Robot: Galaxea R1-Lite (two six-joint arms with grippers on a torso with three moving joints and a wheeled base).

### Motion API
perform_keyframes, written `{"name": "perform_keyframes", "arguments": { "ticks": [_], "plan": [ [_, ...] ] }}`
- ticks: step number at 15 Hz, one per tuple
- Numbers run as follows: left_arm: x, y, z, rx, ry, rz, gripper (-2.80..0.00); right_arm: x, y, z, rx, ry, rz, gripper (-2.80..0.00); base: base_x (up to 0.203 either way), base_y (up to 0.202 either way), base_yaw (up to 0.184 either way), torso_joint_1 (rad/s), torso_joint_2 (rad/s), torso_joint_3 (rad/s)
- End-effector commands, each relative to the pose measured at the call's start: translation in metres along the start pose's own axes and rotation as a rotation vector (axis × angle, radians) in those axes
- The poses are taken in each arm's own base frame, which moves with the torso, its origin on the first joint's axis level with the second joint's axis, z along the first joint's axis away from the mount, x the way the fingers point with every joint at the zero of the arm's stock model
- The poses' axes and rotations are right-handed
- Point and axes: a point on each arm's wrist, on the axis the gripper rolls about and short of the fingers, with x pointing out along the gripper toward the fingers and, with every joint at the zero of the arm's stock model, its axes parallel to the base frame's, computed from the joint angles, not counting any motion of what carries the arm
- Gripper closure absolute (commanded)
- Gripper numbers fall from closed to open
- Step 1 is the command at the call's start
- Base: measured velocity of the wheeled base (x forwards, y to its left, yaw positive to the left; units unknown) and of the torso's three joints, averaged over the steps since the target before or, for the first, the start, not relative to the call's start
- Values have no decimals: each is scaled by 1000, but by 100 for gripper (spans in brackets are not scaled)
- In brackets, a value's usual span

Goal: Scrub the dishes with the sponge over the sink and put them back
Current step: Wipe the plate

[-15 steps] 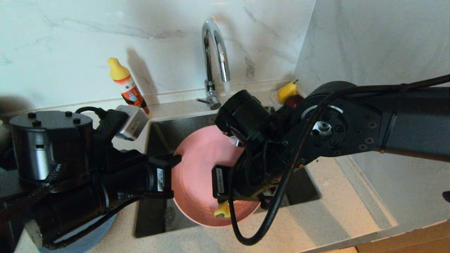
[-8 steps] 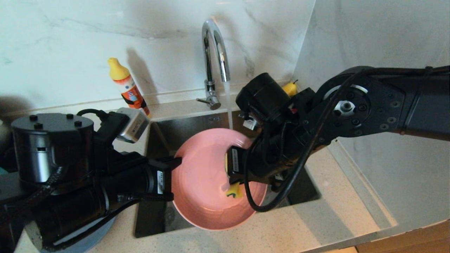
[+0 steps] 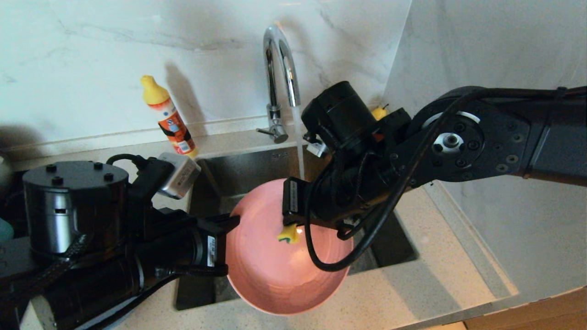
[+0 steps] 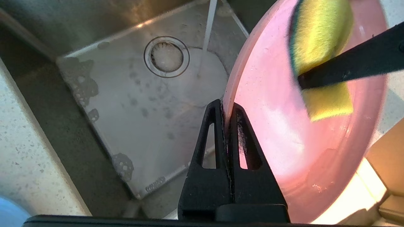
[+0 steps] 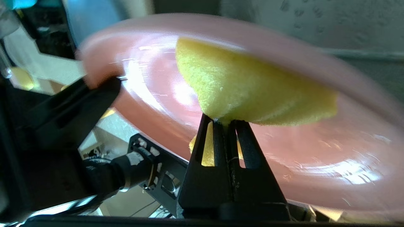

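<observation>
Your left end effector [image 4: 228, 108] clamps the pink plate [image 3: 275, 270] rim over the sink [image 4: 132, 104]; your right end effector [image 5: 225, 121], gripping the sponge [image 3: 287, 235], presses on the plate's upper face.

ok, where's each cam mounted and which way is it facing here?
Head: on the robot's head, looking forward and down at the sink and tap; both arms show, the left gripper shut on the pink plate.
Left wrist: behind the left gripper, looking down into the sink; its fingers pinch the plate's rim.
Right wrist: behind the right gripper, facing the plate; its fingers clamp the sponge.
Shared: all three show plate and sponge.
</observation>
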Motion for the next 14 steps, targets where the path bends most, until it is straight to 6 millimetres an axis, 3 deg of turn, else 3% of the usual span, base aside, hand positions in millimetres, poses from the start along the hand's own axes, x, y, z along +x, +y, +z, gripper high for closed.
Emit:
{"name": "perform_keyframes", "arguments": {
  "ticks": [1, 8, 14],
  "plan": [
    [1, -1, -1, 0, 1, -2, 0, 10, 7, -8, -16, 21, 11, 0, 0, 0, 0, 0, 0, 0],
    [1, -1, 3, -7, -10, 1, 0, 41, 20, -42, -73, 141, -15, 0, 0, 0, 0, 0, 0, 0],
    [1, -1, 8, -14, -27, 5, 0, 33, 10, -42, -54, 189, -81, 0, 0, 0, 0, 0, 0, 0]
  ]
}}
